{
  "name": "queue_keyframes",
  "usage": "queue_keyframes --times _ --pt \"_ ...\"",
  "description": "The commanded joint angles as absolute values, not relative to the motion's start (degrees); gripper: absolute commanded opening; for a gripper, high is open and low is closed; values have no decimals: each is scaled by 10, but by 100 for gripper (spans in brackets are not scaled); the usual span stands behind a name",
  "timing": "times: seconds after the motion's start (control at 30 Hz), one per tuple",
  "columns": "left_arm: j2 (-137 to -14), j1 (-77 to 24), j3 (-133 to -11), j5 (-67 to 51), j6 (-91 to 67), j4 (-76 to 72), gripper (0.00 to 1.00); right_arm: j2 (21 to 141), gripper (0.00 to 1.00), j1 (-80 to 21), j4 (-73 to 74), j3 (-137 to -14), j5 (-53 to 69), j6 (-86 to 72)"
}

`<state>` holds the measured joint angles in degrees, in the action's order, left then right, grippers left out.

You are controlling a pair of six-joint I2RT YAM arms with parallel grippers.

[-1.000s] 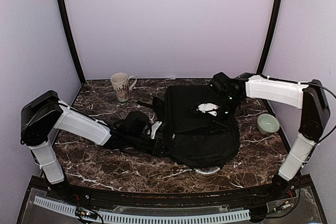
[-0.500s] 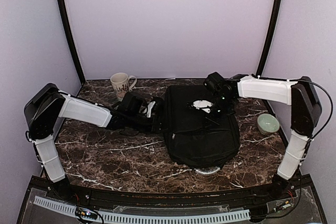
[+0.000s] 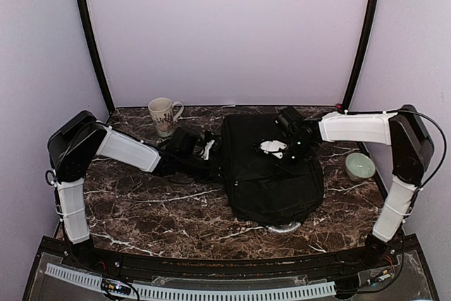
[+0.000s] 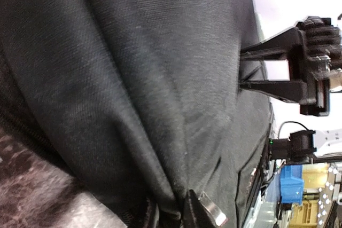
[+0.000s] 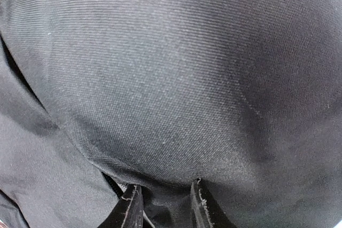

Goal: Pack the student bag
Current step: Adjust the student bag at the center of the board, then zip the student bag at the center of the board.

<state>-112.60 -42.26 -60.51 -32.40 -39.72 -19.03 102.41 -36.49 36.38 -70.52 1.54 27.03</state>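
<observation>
Marble worktop [image 3: 148, 209], dark brown with white veins, carries everything in view inside pale purple walls. The student bag [image 3: 271, 174], black and by far the biggest thing on it, lies flat at the centre-right, reaching from near the back wall toward the near edge. Its fabric fills both wrist views.

Both arms stretch inward from their bases at the near corners and meet at the far half of the bag. The left end effector [image 4: 173, 214] sits at the bag's left edge, clenched on a bunched fold of the black cloth, with creases running down into its fingers. The right end effector [image 5: 163, 206] is on top of the bag, closer to the back. A pucker of fabric sits between its two fingers, but they are apart, pressing on the bag without pinching it. From the left wrist camera, its fingertips are seen pressing into the cloth's surface.

A cream mug [image 3: 163, 115] with dark print stands upright at the back left, behind the left forearm and apart from the bag. A pale green bowl [image 3: 359, 166] sits right of the bag, near it but not touching, beside the right arm's upright link. A grey loop handle [image 3: 282, 229] pokes out from the bag's near end.
</observation>
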Motion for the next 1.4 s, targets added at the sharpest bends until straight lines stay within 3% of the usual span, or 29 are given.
queue_keyframes --times 0.0,0.23,0.57,0.9,1.2,1.37 --pt "-1129 -433 -584 -379 -448 -254 12 1002 30 -360 363 -706 -9 260" --pt "-1129 -449 -579 -370 -461 -288 0 939 34 -422 385 -721 83 297" --pt "-1116 -470 -575 -356 -484 -322 0 969 39 -541 363 -742 23 309" --pt "-1111 -470 -574 -356 -489 -331 0 980 45 -582 323 -711 -28 310" --pt "-1108 -470 -571 -350 -482 -323 0 1004 44 -590 296 -704 -70 309" --pt "-1108 -470 -570 -350 -483 -324 0 1004 34 -592 269 -690 -115 306"
